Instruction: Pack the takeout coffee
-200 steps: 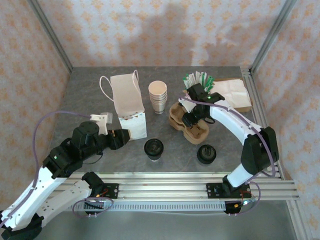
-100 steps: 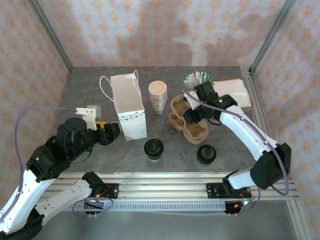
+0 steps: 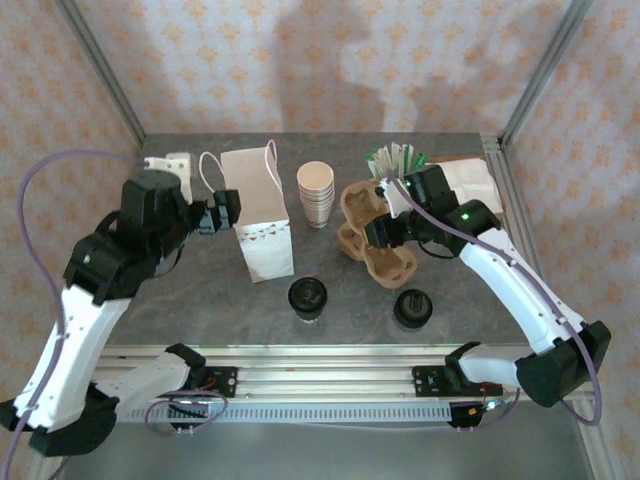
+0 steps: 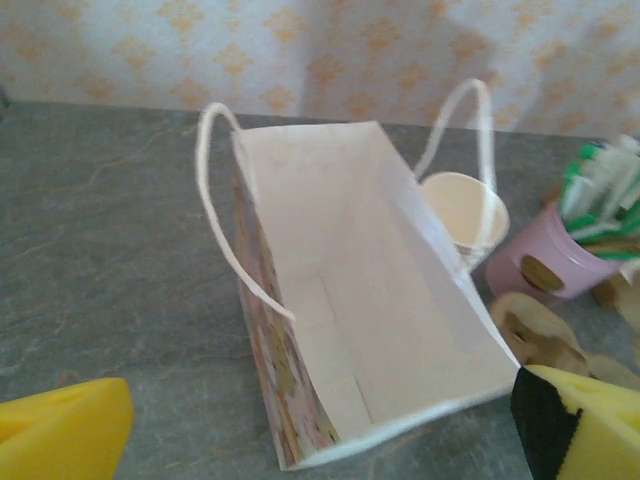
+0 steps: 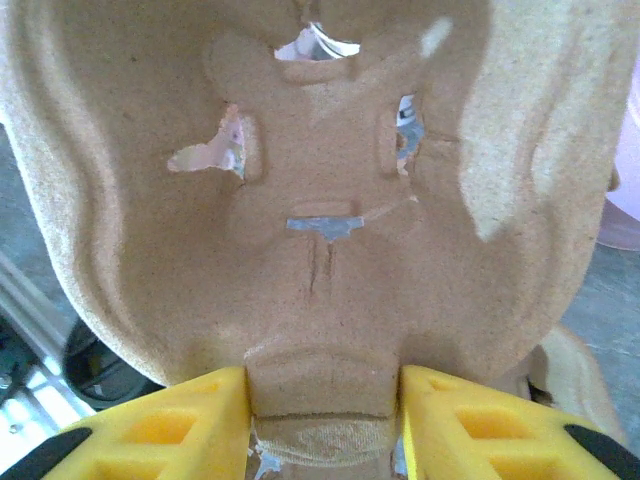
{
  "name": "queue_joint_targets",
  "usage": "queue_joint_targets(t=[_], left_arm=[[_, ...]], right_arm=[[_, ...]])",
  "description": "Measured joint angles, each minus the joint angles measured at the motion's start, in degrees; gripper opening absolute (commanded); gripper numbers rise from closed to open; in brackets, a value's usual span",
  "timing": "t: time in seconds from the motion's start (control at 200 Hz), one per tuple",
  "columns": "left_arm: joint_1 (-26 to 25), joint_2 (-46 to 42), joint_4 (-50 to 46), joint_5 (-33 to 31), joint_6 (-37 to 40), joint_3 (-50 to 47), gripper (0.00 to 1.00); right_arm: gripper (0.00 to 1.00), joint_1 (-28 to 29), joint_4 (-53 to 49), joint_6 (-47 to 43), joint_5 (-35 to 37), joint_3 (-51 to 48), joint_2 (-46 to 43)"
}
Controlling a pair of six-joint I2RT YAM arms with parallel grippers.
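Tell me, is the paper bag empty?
Empty: the bag stands open, and its bare white bottom is plain to see inside.

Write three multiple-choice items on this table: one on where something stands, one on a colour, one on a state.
1. The stack of lidless cream paper cups stands:
A) left of the upright white paper bag
B) between that bag and the brown moulded-pulp cup carrier
C) inside the bag

2. The round pot holding green-and-white sachets is:
A) black
B) blue
C) pink

3. The right tool is:
A) clamped on the carrier
B) open over the cups
C) gripping the bag's handle

Answers:
1 B: the top view shows the bag on one side of the cups and the carrier on the other.
2 C: the left wrist view shows its pink wall.
3 A: its yellow fingers press a carrier tab from both sides.
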Motion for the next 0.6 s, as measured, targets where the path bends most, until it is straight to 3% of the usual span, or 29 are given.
queue_joint_targets(t=[0.12, 0.23, 0.601], left_arm=[[7.58, 5.25, 1.42, 5.62, -0.35, 0.46, 0.85], [11.41, 7.87, 2.56, 9.75, -1.51, 0.44, 0.72], [13.44, 9.44, 8.76, 12.7, -2.49, 0.48, 0.29]], right_arm=[[0.42, 1.4, 0.7, 1.81, -0.57, 0.0, -1.22], [0.42, 2.6, 1.14, 3.52, -0.74, 0.0, -1.44], [0.42, 6.58, 5.62, 11.17, -0.72, 3.45, -3.1]])
